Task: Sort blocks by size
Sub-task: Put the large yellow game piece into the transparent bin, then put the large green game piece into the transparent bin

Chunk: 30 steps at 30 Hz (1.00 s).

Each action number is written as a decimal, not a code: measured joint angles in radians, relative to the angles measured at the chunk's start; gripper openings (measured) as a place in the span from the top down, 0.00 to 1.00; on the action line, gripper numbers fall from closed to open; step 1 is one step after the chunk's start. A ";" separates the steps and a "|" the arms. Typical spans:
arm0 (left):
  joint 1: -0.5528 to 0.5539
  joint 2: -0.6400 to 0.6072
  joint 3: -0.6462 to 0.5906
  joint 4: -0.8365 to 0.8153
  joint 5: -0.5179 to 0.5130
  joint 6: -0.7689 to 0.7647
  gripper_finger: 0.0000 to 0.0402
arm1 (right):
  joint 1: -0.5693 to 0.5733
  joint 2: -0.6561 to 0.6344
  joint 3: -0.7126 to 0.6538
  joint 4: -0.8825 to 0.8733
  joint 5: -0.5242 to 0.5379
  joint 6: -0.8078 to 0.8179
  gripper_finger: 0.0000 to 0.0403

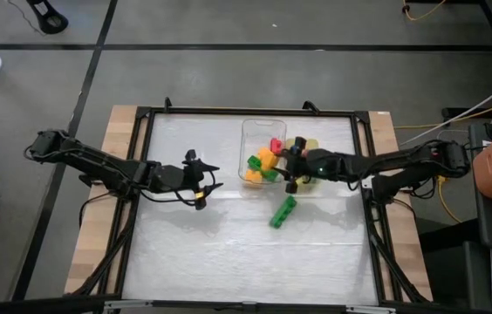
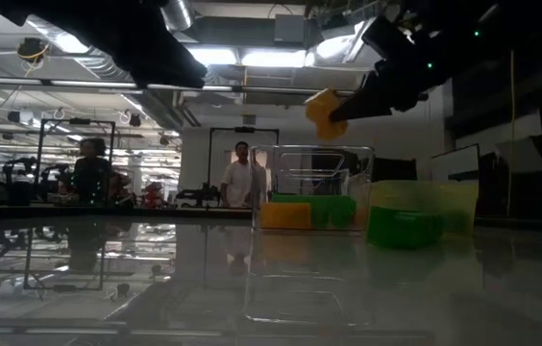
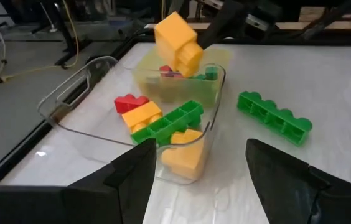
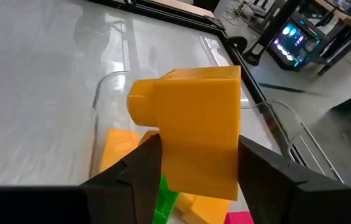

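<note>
My right gripper point(image 1: 291, 169) is shut on a chunky orange block point(image 3: 177, 42) and holds it in the air above the clear tray point(image 1: 247, 129). The clear tray holds orange, green and red blocks point(image 3: 157, 121). To the right of it stands the yellow tray point(image 3: 216, 70) with more blocks. A long green studded bar point(image 1: 283, 212) lies flat on the table near the trays. My left gripper point(image 1: 201, 184) is open and empty, to the left of the clear tray, pointing at it. My right gripper pinches the orange block by two opposite flat sides point(image 4: 163, 163) between its two fingers point(image 4: 135, 177). The fingers slant down at it from the table's right. The block is lifted clear above the clear tray, its round stud point(image 4: 142, 103) sticking out sideways.
A black frame point(image 1: 146, 118) borders the shiny white work surface. There is open surface to the left of and in front of the trays. People point(image 2: 242, 178) stand in the room beyond the table.
</note>
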<state>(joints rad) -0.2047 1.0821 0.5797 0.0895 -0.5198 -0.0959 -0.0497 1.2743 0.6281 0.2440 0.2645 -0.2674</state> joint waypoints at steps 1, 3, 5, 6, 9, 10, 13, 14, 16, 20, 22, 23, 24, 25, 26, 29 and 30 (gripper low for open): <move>0.000 -0.002 0.000 0.000 0.000 0.005 0.41 | -0.008 0.000 0.000 0.000 -0.006 0.011 0.52; 0.001 -0.009 0.000 0.000 0.000 0.022 0.41 | -0.024 0.000 0.000 0.000 -0.019 0.031 0.52; 0.001 -0.011 0.001 0.002 -0.001 0.031 0.41 | -0.032 0.000 0.000 0.000 -0.032 0.032 0.52; 0.001 -0.011 0.001 0.001 0.000 0.034 0.41 | -0.036 0.000 0.000 0.000 -0.036 0.033 0.52; 0.001 -0.010 0.001 0.000 0.000 0.032 0.41 | -0.039 0.000 0.000 0.000 -0.040 0.033 0.52; 0.001 -0.010 0.001 -0.001 0.000 0.029 0.41 | -0.039 0.000 0.000 0.000 -0.040 0.033 0.52; 0.001 -0.010 0.001 0.000 0.000 0.026 0.41 | -0.039 0.000 0.000 0.000 -0.041 0.035 0.52; 0.001 -0.010 0.001 0.001 0.000 0.026 0.41 | -0.039 0.000 0.000 0.000 -0.041 0.035 0.52; 0.001 -0.010 0.001 0.000 0.000 0.026 0.41 | -0.039 0.000 0.000 0.000 -0.041 0.043 0.51; 0.001 -0.010 0.001 0.001 0.000 0.020 0.41 | -0.039 0.000 0.001 0.000 -0.041 0.061 0.51; 0.001 -0.010 0.001 0.001 0.000 0.016 0.41 | -0.038 0.000 0.001 -0.001 -0.041 0.063 0.51; 0.001 -0.010 0.001 0.001 0.000 0.015 0.41 | -0.038 0.000 0.001 -0.001 -0.041 0.066 0.51; 0.001 -0.010 0.001 0.001 0.000 0.014 0.41 | -0.038 0.000 0.001 -0.001 -0.041 0.074 0.51; 0.001 -0.010 0.001 0.001 0.000 0.014 0.41 | -0.038 0.000 0.001 -0.001 -0.039 0.081 0.51; 0.001 -0.010 0.001 0.001 0.000 0.014 0.41 | -0.038 0.000 0.001 0.000 -0.038 0.082 0.51; 0.001 -0.010 0.001 0.001 0.000 0.014 0.41 | -0.036 0.000 0.001 0.000 -0.038 0.078 0.51; 0.001 -0.010 0.001 0.001 0.000 0.013 0.41 | -0.036 0.000 0.001 0.000 -0.037 0.079 0.51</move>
<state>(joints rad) -0.2039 1.0718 0.5808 0.0906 -0.5201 -0.0825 -0.0856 1.2743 0.6292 0.2440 0.2272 -0.1886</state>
